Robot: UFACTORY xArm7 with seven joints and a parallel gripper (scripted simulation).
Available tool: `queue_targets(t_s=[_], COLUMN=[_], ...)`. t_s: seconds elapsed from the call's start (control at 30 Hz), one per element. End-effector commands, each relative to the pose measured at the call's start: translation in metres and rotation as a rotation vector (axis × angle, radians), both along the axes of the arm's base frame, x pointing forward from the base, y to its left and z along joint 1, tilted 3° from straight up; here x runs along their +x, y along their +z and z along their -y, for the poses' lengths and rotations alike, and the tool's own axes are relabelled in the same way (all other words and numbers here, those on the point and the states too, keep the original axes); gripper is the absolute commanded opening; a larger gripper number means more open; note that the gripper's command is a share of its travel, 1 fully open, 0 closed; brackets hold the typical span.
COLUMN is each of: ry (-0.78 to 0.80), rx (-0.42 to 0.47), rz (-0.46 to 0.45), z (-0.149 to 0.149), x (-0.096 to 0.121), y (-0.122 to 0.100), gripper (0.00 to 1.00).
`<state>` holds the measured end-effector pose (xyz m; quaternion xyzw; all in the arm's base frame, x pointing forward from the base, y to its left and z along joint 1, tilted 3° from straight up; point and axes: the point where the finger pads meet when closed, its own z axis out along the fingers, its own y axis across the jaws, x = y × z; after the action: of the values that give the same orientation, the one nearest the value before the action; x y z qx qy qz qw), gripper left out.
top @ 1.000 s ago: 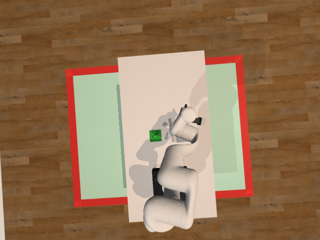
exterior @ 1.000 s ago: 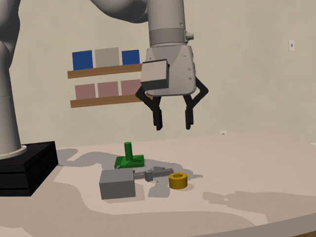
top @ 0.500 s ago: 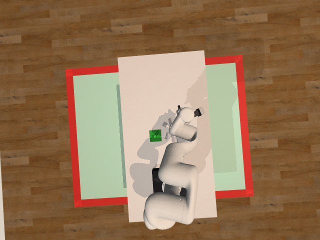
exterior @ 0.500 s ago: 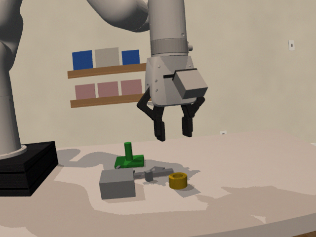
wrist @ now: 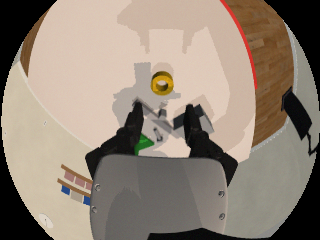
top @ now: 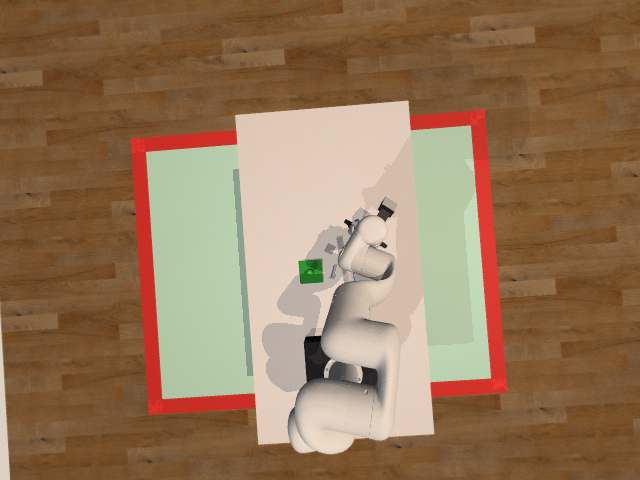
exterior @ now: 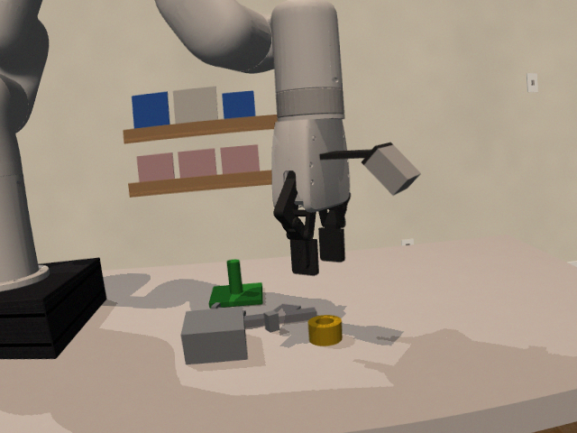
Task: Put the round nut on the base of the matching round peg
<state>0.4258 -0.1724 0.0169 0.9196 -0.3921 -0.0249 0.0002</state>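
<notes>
The round nut [exterior: 325,329] is a yellow ring lying flat on the table; it also shows in the wrist view [wrist: 162,83], just beyond the fingertips. The round peg [exterior: 234,275] is green and stands upright on a green square base [exterior: 236,296], to the left of the nut; the top view shows it too [top: 311,271]. My gripper [exterior: 318,256] hangs well above the table, roughly over the nut. It is partly open and holds nothing [wrist: 163,116]. In the top view the arm hides the fingers.
A grey block [exterior: 214,336] with a thin grey handle [exterior: 279,318] lies on the table between the peg base and the nut. The black arm base [exterior: 46,308] stands at the left. Shelves with coloured boxes hang on the back wall.
</notes>
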Motion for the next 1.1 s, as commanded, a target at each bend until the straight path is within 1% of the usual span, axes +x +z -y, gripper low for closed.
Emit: queue_targets(t_s=[0.0,0.2,0.4,1.07], ry=[0.1,0.246,0.322,0.343], rx=[0.022,0.031,0.035,0.036], rz=[0.016,0.023,0.027,0.028], z=[0.0003,-0.001,-0.0017,-0.0019], x=[0.0018,0.0021,0.0023,0.0023], y=[-0.0012,-0.0054,-0.0075,-0.0081], gripper=[0.6,0.6,0.6,0.6])
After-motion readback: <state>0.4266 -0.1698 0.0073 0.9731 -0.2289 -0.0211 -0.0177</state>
